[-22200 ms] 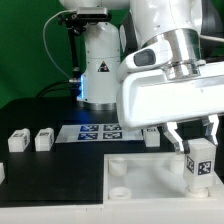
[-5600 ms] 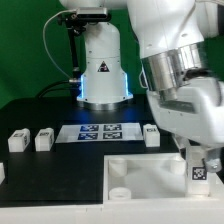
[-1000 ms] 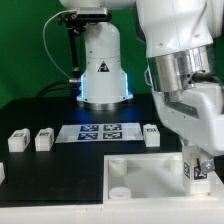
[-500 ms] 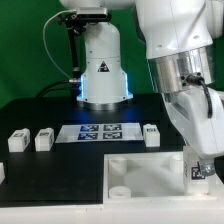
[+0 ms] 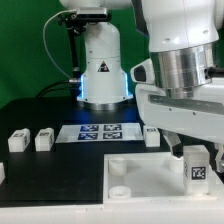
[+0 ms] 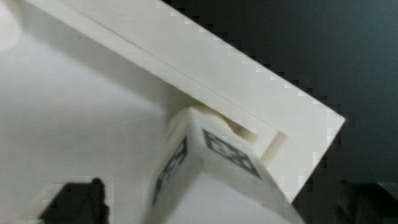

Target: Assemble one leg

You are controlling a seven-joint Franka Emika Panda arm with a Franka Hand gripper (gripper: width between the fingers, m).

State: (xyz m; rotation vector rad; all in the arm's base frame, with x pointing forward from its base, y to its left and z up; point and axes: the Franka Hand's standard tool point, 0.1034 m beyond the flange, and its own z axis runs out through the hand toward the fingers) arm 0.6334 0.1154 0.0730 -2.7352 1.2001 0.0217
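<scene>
The leg (image 5: 197, 168), a small white block with a tag on its near face, stands upright in the corner of the large white plate (image 5: 140, 172) at the exterior view's right. My gripper (image 5: 196, 152) is just above it, one finger on each side. In the wrist view the leg (image 6: 214, 165) rises from the plate's corner (image 6: 267, 110) between the two dark fingertips (image 6: 80, 202), with a gap on each side. The gripper (image 6: 222, 206) is open.
Three more white legs lie on the black table: two at the exterior view's left (image 5: 17, 141) (image 5: 43, 141) and one (image 5: 151, 134) beside the marker board (image 5: 98, 130). The robot's base (image 5: 100, 70) stands behind. The plate has a round socket (image 5: 119, 193) at its near left corner.
The hand has turned about the vertical, from edge-on to broadside to the exterior camera. The leg stays in the plate's corner, and its tag now faces the camera.
</scene>
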